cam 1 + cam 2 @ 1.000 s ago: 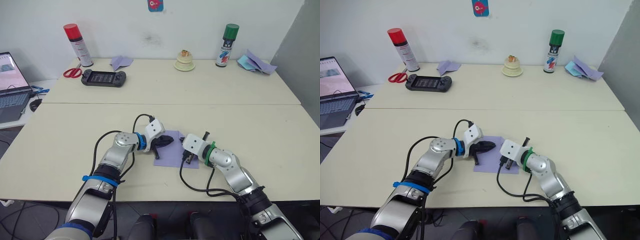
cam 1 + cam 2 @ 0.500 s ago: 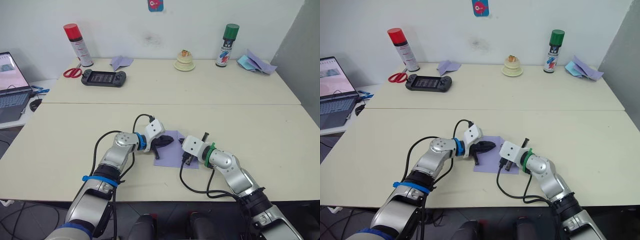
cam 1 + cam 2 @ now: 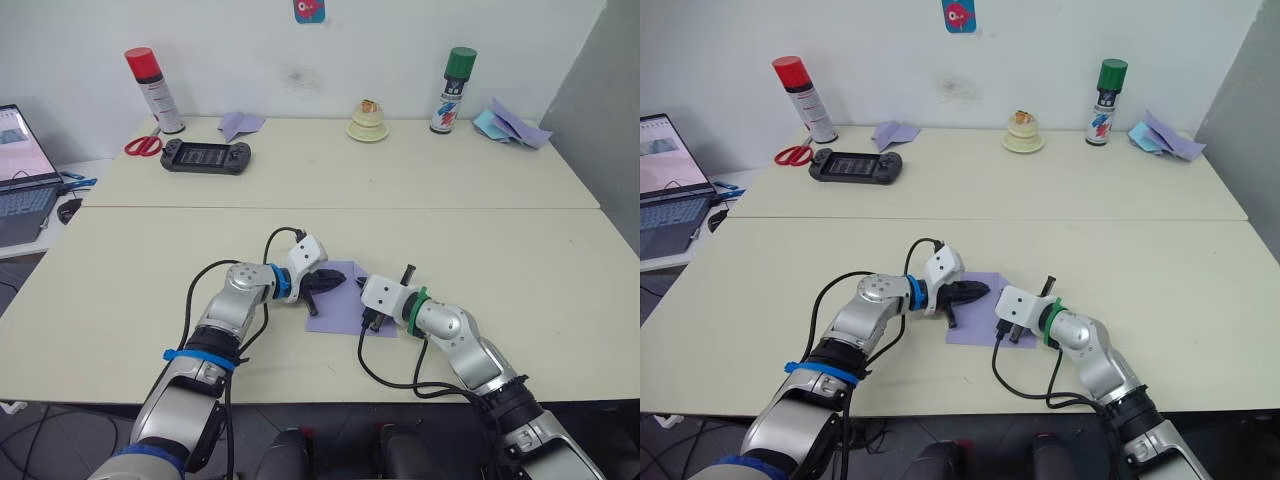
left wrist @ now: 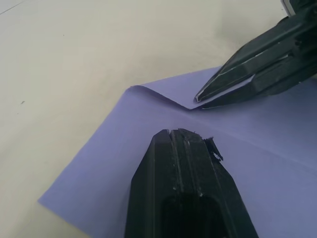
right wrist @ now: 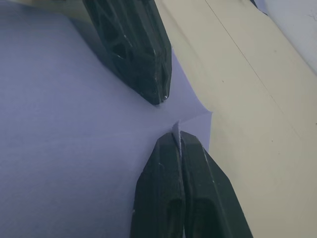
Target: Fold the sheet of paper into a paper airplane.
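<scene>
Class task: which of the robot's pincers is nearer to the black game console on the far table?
Left. The left pincer rests on the sheet of paper, on the game console's side; the right pincer pinches the sheet's folded corner, farther away.

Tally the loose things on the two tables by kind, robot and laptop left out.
Spray cans: 2, red-capped, green-capped
Scissors: 1
Game console: 1
Cream stacked dish: 1
Paper items: 3, sheet of paper, small lavender dart, blue and lavender paper pile
Total: 8
</scene>
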Action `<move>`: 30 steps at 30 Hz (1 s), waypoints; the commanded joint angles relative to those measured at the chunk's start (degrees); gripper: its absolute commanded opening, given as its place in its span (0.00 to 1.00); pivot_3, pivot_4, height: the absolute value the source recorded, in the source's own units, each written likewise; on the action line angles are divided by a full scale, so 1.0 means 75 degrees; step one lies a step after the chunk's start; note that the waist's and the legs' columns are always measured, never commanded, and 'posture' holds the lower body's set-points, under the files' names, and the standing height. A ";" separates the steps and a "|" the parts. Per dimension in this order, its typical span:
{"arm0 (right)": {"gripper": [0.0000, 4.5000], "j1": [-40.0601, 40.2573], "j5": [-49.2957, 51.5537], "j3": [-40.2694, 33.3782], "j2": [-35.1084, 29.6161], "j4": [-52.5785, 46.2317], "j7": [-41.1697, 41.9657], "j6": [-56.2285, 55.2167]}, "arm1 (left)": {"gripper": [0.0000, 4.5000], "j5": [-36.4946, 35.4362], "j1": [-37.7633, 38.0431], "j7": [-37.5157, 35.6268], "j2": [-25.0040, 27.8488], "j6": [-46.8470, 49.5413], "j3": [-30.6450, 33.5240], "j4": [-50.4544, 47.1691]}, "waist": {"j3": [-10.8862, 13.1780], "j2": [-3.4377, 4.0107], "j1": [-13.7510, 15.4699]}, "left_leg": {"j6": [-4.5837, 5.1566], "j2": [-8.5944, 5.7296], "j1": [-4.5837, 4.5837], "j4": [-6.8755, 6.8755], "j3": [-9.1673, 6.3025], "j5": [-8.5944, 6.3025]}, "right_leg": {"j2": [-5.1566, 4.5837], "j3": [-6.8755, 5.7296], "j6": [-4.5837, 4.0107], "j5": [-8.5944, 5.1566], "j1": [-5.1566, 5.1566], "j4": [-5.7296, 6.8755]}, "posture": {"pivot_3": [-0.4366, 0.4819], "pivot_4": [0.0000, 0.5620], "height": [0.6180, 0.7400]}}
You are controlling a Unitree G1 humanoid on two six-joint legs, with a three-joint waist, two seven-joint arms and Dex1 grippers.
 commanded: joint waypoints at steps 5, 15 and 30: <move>0.01 0.0206 -0.0214 0.0523 0.0129 0.0394 0.0197 0.0252 | 0.00 -0.0291 -0.0822 -0.0267 0.0146 0.0102 0.0286 -0.0675 | 0.0001 -0.0001 -0.0020 | 0.0000 0.0001 -0.0001 0.0000 -0.0001 0.0000 | 0.0001 -0.0001 0.0000 0.0000 -0.0001 0.0000 | 0.48 0.27 0.85; 0.01 0.0201 -0.0262 0.0527 0.0237 0.0402 0.0192 0.0383 | 0.00 0.0212 -0.1102 -0.0323 -0.0293 -0.0721 -0.0343 -0.0188 | 0.0001 -0.0001 -0.0100 | -0.0001 0.0002 0.0005 -0.0004 0.0005 0.0000 | 0.0003 0.0003 0.0000 0.0000 0.0002 -0.0001 | 0.48 0.27 0.85; 0.01 0.0217 -0.0288 0.0517 0.0229 0.0306 0.0261 0.0452 | 0.00 0.0807 -0.1600 0.0270 -0.0793 -0.2185 -0.0351 0.2615 | 0.0000 -0.0004 -0.0135 | 0.0000 -0.0001 0.0005 -0.0006 0.0012 0.0000 | 0.0004 -0.0003 0.0002 -0.0001 -0.0001 0.0000 | 0.48 0.27 0.85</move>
